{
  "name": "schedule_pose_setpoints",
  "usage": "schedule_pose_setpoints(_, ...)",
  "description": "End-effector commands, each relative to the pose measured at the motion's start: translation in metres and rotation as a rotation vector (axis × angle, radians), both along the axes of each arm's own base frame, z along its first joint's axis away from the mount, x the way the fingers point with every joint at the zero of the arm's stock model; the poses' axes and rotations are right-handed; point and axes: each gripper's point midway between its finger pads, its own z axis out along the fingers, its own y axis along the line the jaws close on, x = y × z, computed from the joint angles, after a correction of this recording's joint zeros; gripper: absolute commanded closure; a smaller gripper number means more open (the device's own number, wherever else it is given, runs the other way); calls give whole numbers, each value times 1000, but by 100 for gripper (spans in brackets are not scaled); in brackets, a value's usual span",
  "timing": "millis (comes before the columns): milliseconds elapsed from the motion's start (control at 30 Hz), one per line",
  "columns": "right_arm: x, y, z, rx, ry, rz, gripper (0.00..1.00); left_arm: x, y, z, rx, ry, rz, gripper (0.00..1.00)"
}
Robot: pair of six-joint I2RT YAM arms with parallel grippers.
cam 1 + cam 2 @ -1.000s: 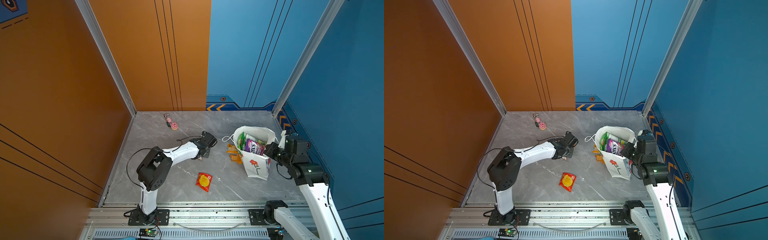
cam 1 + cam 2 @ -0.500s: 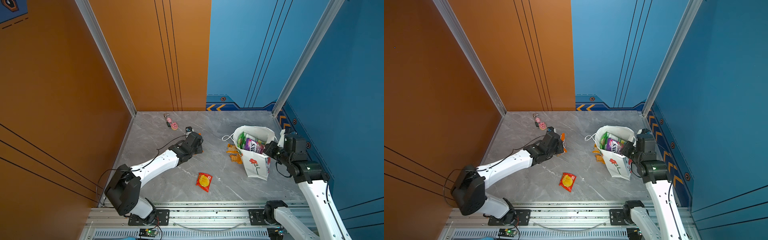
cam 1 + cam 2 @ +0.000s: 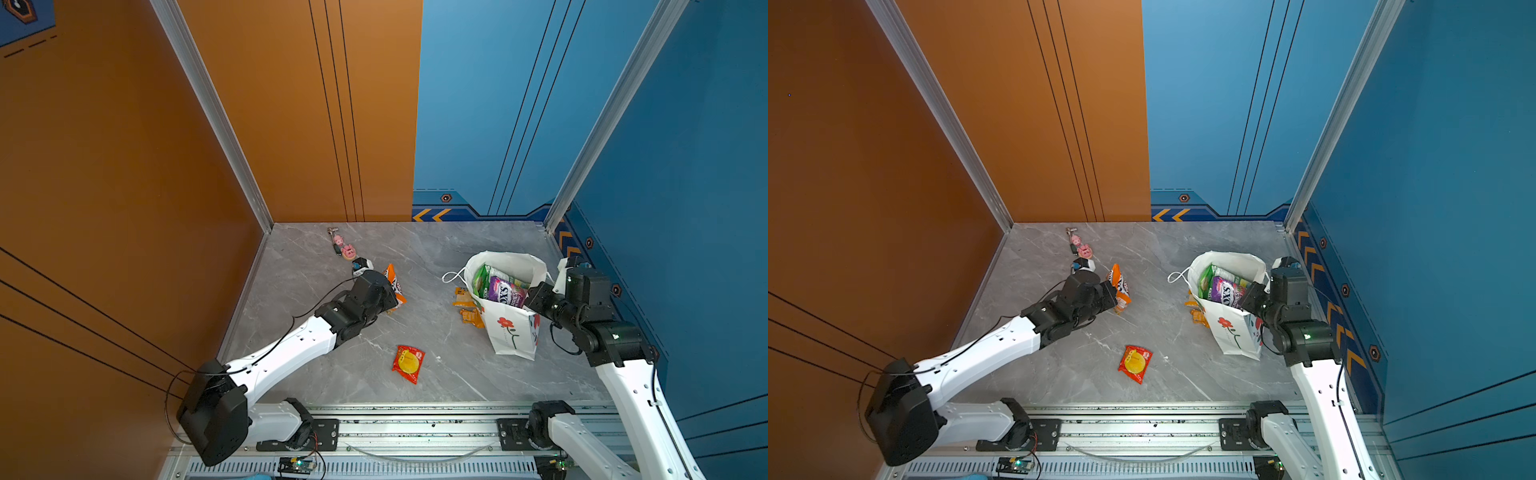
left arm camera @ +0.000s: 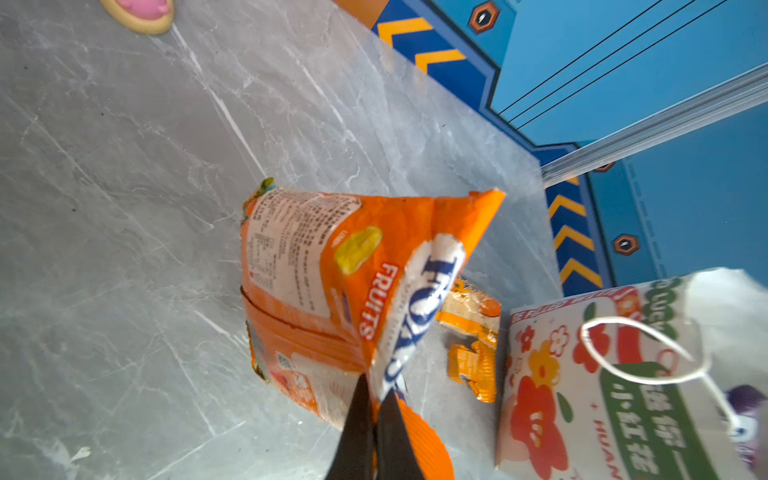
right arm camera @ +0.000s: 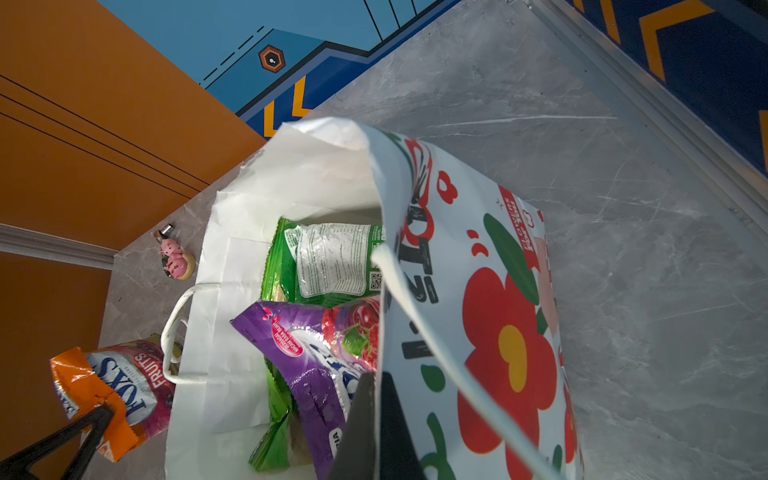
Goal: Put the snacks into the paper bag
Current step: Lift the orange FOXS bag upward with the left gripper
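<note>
Orange Fox's Fruits packet (image 3: pixel 397 291), centre-left in both top views, is pinched at one corner by the closed left gripper (image 4: pixel 376 388). White paper bag (image 3: pixel 509 332) stands centre-right, its rim clamped by the closed right gripper (image 5: pixel 376 384). The packet should probably travel high, clear the near rim, then drop inside. Bare tabletop lies between them. Orange sachets (image 3: pixel 469 309) sit just beside the bag, and a red-yellow packet (image 3: pixel 408 362) lies lower centre.

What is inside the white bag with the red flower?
Inside the paper bag you can see a green packet and a purple packet. Anything beneath them is covered, so I cannot tell.
</note>
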Motion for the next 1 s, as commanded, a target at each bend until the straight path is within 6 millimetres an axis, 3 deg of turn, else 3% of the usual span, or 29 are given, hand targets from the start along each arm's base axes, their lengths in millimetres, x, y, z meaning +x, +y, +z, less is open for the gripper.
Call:
schedule_pose_setpoints(0,10,1,32,-14,-133,7,100,-3,-5,25,-101,-62,-2,100)
schedule_pose_setpoints(533,9,5,38,-32,-159,26,100,-23,6,79,-156,-148,7,100)
schedule_pose_setpoints(967,12,12,37,-25,-149,48,100,-32,7,111,-184,-216,-14,100)
